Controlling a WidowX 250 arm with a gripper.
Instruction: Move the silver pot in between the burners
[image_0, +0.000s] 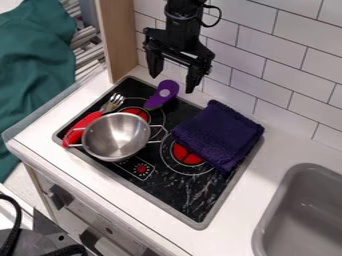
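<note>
Lowering the released claw (173, 83) to the silver pot (115, 136), below it and nearer the camera, probably works best straddling the rim (149, 133) clear of the red-handled fork (83, 128).

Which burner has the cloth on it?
The burner nearer the sink: the cloth lies over part of it. The pot hides part of the other burner.

White tiled wall (287, 60) — wooden panel (120, 37) beside it, green cloth (33, 65) left.
</note>
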